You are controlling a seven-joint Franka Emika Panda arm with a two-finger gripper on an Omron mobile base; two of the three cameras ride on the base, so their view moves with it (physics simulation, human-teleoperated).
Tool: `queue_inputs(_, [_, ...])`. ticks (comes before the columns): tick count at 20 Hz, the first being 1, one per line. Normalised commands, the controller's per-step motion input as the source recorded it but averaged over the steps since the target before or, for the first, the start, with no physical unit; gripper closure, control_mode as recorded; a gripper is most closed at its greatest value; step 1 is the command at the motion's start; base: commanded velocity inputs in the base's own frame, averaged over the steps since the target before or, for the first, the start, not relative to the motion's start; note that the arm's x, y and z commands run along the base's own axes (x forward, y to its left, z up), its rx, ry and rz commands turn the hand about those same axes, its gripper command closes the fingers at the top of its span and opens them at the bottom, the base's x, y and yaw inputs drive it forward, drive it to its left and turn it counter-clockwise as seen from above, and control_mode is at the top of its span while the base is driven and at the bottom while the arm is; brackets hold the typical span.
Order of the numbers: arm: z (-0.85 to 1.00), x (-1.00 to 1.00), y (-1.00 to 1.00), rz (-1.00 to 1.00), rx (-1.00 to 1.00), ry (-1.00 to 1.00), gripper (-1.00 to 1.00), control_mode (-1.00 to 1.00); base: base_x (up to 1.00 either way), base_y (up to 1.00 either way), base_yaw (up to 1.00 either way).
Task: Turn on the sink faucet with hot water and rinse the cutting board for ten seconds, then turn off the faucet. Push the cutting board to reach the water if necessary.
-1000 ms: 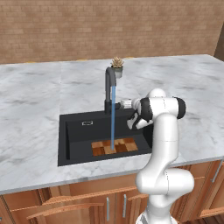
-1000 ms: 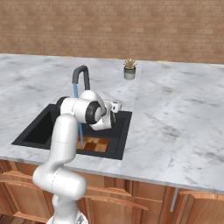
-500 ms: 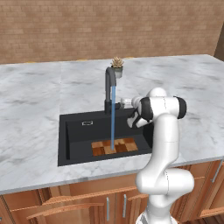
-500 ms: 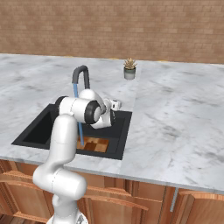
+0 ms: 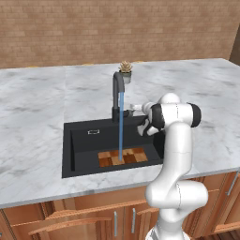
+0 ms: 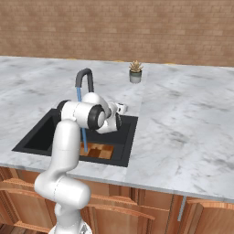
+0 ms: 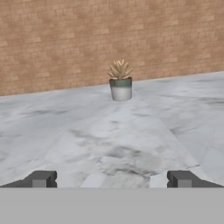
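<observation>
Marble bench (image 5: pixel 37 117) runs wide under a brick wall (image 5: pixel 93 28). Black sink (image 5: pixel 79 145) is cut into it. My white arm (image 5: pixel 176 154) bends over the sink's right side. Faucet (image 5: pixel 117 93) stands at the back rim, water (image 5: pixel 120 126) falling straight onto the board (image 5: pixel 133 156) on the basin floor. My tool (image 7: pixel 111 179) is released, tips wide apart, facing the plant (image 7: pixel 120 82).

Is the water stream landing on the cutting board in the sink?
Yes, the water falls from the sink faucet straight onto the cutting board.
</observation>
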Motion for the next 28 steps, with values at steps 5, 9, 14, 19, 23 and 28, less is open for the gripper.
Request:
queue_inputs(5, [0.0,-0.05,-0.39,0.0,0.02,0.0,-1.0,-1.0,0.0,0.0,0.0])
queue_inputs(9, [0.0,-0.08,-0.47,0.0,0.02,0.0,-1.0,-1.0,0.0,0.0,0.0])
queue_inputs(14, [0.0,0.0,-0.41,0.01,0.01,0.0,-1.0,-1.0,0.0,0.0,0.0])
queue_inputs(19, [0.14,0.0,-0.19,0.01,0.0,-0.01,-1.0,-1.0,0.0,0.0,0.0])
queue_inputs(23, [0.26,-0.01,-0.13,0.0,0.0,0.0,-1.0,-1.0,0.0,0.0,0.0])
queue_inputs(28, [0.14,-0.14,-0.26,0.0,0.0,-0.01,-1.0,-1.0,0.0,0.0,0.0])
